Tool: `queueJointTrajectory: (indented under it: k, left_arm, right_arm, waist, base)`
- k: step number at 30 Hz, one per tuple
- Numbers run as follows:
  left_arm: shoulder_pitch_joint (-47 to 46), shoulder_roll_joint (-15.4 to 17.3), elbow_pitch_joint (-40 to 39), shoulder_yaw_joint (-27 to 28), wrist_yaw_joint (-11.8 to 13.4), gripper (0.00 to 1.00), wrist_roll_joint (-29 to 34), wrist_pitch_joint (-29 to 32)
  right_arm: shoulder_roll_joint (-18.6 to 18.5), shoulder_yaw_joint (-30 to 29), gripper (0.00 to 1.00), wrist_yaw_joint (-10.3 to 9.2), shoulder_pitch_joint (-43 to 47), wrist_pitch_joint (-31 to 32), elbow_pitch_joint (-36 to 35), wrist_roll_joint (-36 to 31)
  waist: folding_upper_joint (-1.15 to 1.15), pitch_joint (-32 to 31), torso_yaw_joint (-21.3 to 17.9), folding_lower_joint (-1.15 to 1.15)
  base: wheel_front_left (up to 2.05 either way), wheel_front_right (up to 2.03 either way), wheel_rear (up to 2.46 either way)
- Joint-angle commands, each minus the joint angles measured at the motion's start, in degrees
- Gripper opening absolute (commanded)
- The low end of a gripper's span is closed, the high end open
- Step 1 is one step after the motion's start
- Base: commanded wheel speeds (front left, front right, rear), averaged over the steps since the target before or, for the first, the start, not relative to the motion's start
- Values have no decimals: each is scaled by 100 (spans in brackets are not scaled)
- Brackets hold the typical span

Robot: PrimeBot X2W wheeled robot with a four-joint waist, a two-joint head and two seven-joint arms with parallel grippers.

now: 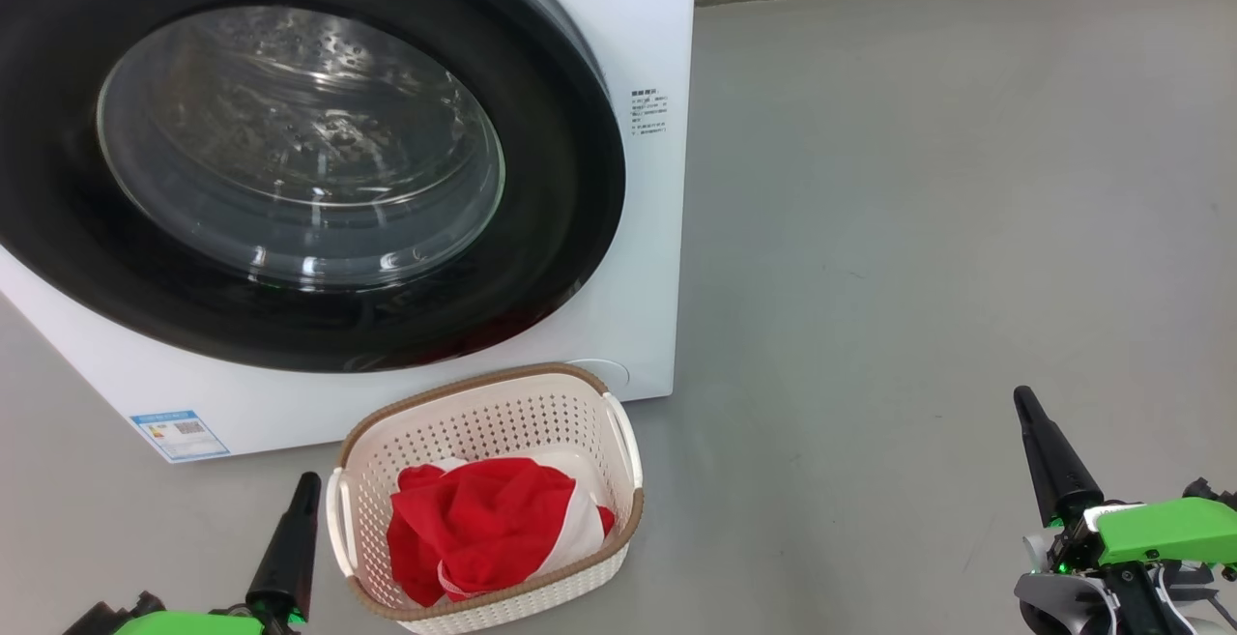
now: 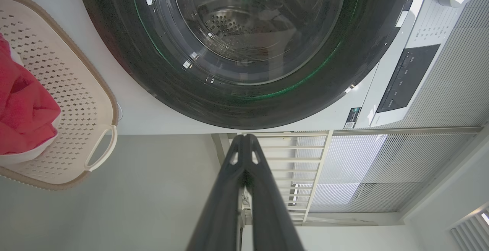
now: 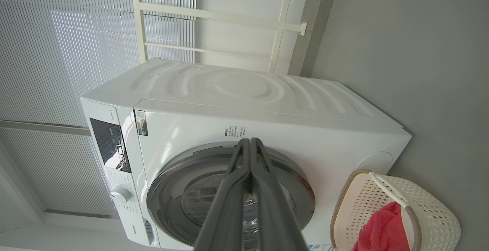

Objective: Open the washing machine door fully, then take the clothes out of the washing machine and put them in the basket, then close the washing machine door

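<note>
With both pairs of long dark fingers pressed together and holding nothing, the left gripper sits at the lower left of the head view and the right gripper at the lower right. The left one points up the frame and slightly to the right, the right one up and slightly to the left. Both are clear of everything around them.

In the left wrist view the left gripper tapers to a closed tip aimed at the lower edge of the washing machine door. The right wrist view shows the right gripper just as tightly closed, its tip lying over the door's top rim from well back.

Just to the right of the left gripper, at the bottom centre of the head view, stands the basket. It is on the grey floor, close in front of the machine's lower right corner. Its white handles sit at the left and right ends, so its long axis runs across the frame, rising a little toward the right, and its open top faces up. The clothes lie heaped inside it, red with white parts, toward the nearer side.

Behind the basket, filling the upper left of the head view, the washing machine faces the camera. The washing machine door lies flat against its front, and the perforated drum shows through the glass. A blue label sticker marks the machine's lower left corner.
</note>
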Motion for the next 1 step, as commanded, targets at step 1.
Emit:
queueJointTrajectory:
  k: [1]
  left_arm:
    - [-232, 118, -152, 163, -40, 0, -40, 24]
  right_arm:
    - [-66, 77, 0, -4, -228, 35, -142, 30]
  waist:
    - [0, 0, 0, 0]
  base:
    - [0, 0, 0]
